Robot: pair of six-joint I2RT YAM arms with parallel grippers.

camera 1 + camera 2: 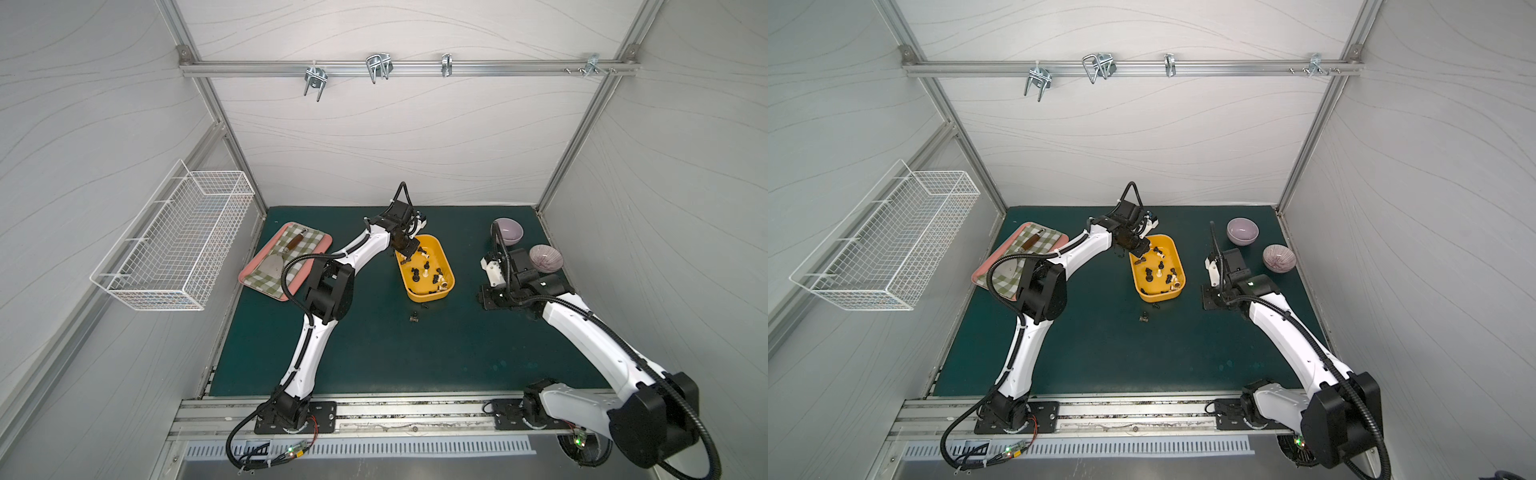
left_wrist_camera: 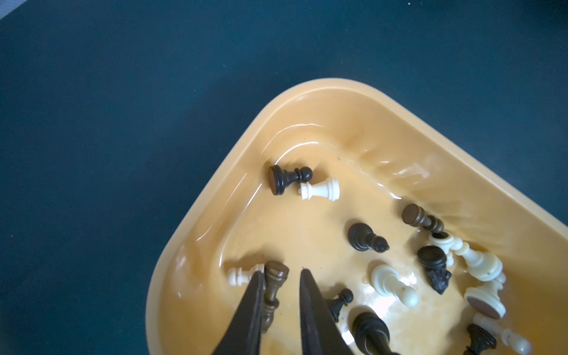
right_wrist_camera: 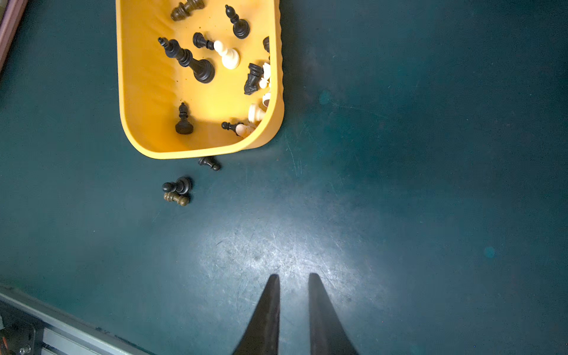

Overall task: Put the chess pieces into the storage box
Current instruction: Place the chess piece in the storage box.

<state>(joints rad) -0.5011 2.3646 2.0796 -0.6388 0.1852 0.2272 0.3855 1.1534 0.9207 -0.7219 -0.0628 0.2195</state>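
Item: chess pieces (image 2: 368,238), black, brown and cream. By their look they are light, rigid and glossy, with round bases that would roll; the narrow stem above the base is judged the best place to pinch. Location: most lie tipped over inside the box (image 1: 428,296), just right of centre in both top views. Three dark ones are on the worktop (image 3: 399,184) below the box: one (image 3: 209,163) just beside its wall, and two (image 3: 176,190) touching each other, so pinching either may nudge its neighbour. Left end effector (image 2: 282,272): the arm rises from lower left with its elbow bent and its wrist pitched down over the box's upper-left corner. Its jaws stand narrowly apart, with a brown piece (image 2: 273,285) against one finger and a gap to the other, so it is probably not clamped. Whether the piece rests on the box floor cannot be told. Right end effector (image 3: 294,275): low over bare worktop right of the box, jaws narrowly apart, with a clear gap between the tips, and empty.
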